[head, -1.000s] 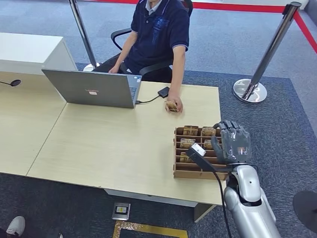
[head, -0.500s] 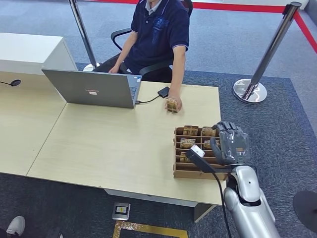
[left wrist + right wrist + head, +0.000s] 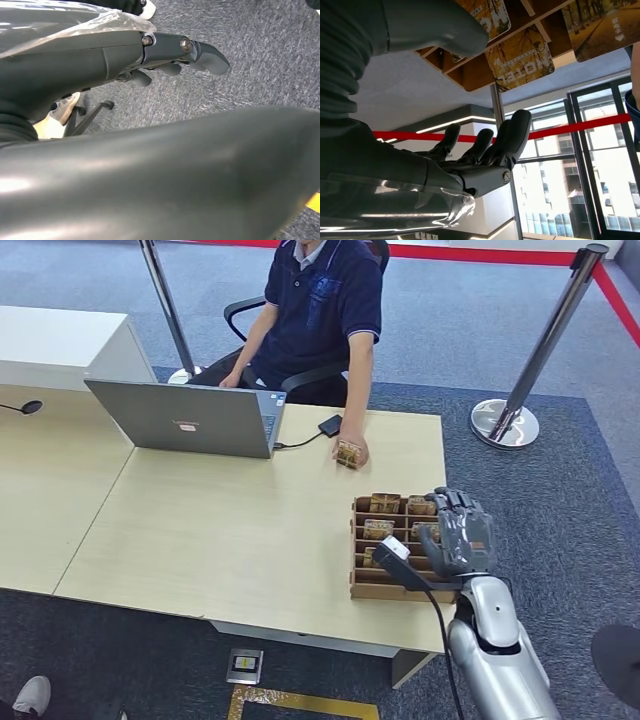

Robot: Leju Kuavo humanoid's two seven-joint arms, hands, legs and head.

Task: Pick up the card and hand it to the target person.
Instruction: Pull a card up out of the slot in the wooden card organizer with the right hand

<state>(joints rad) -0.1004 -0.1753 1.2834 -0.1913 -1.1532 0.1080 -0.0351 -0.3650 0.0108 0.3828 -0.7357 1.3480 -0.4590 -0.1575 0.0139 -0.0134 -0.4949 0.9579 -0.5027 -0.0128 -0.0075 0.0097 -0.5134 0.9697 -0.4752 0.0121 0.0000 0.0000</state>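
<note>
A brown wooden card holder (image 3: 386,589) stands at the table's near right corner, with several autumn-print cards (image 3: 384,503) in its slots. My right hand (image 3: 456,540) hovers over the holder's right side, fingers apart and holding nothing. In the right wrist view the cards (image 3: 520,60) sit close beyond the thick thumb (image 3: 444,25), and the dark fingers (image 3: 501,145) are spread apart from them. The seated person (image 3: 321,300) in a dark blue shirt rests a hand on another card (image 3: 348,453) on the table. My left hand (image 3: 166,52) hangs over grey carpet, holding nothing.
An open grey laptop (image 3: 189,420) and a small black device (image 3: 330,425) lie at the table's (image 3: 211,530) far side. Two stanchion posts (image 3: 506,425) stand on the carpet behind. A white cabinet (image 3: 60,340) is at the far left.
My right hand has sunk a little and shifted left, closer over the card holder. The person's hand has stayed with the card at about the same place on the table.
</note>
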